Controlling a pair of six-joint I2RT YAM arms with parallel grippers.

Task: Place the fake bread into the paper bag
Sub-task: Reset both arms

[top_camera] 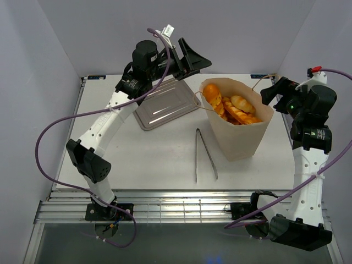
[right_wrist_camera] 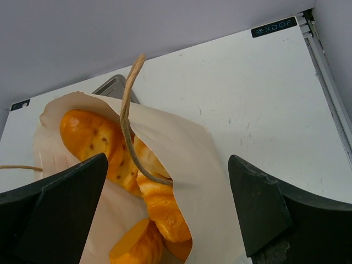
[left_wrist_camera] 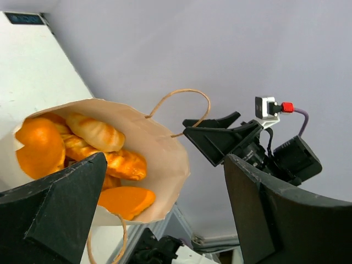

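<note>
The cream paper bag (top_camera: 242, 135) stands upright right of the table's middle, its mouth open. Several glossy golden-orange fake breads (top_camera: 234, 107) fill it to the rim; they also show in the left wrist view (left_wrist_camera: 96, 146) and the right wrist view (right_wrist_camera: 159, 206). My left gripper (top_camera: 195, 55) is open and empty, raised just left of and behind the bag's mouth. My right gripper (top_camera: 272, 91) is open and empty, raised just right of the bag's rim. The bag's string handles (right_wrist_camera: 129, 118) loop out at both sides.
An empty silver metal tray (top_camera: 165, 104) lies behind and left of the bag, under the left arm. Metal tongs (top_camera: 203, 154) lie on the table in front of the bag's left side. The table's white top (top_camera: 143, 159) ends at a rail in front.
</note>
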